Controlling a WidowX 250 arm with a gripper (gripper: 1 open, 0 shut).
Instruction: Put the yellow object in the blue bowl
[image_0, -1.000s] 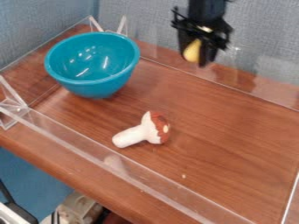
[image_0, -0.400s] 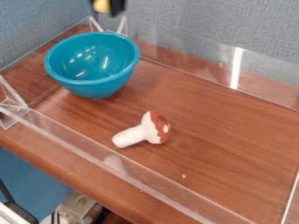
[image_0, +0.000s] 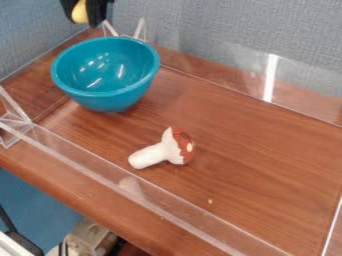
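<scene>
- The gripper (image_0: 83, 10) showed only as a dark sliver at the top edge of the view, near 11 o'clock; most of the arm was cut off by the frame.
- A yellow, rounded bit of the banana (image_0: 82, 12) sat against that dark shape, up off the table, so the jaws looked closed on it; how wide they stood could not be read from so small a piece.
- The banana hung at about 12 o'clock from the bowl (image_0: 106, 72), just past its far rim and above it, not inside it.
- The bowl was round, deep and glossy teal-blue, with bright glints on its inner wall; it stood upright on the table toward 10 o'clock.
- The table (image_0: 241, 130) was reddish-brown wood with a visible grain and a soft sheen.
- A clear plastic fence (image_0: 274, 75) ran round the tabletop, thin and see-through, with light catching its edges.
- A mushroom (image_0: 164, 149) lay on its side near the middle of the table, at 5 o'clock from the bowl and well apart from it.
- Its stem was white and smooth, pointing toward 8 o'clock; its cap was red-brown and rounded.
- Behind the table was a dull blue-grey wall (image_0: 241, 30) with a fine texture.
</scene>
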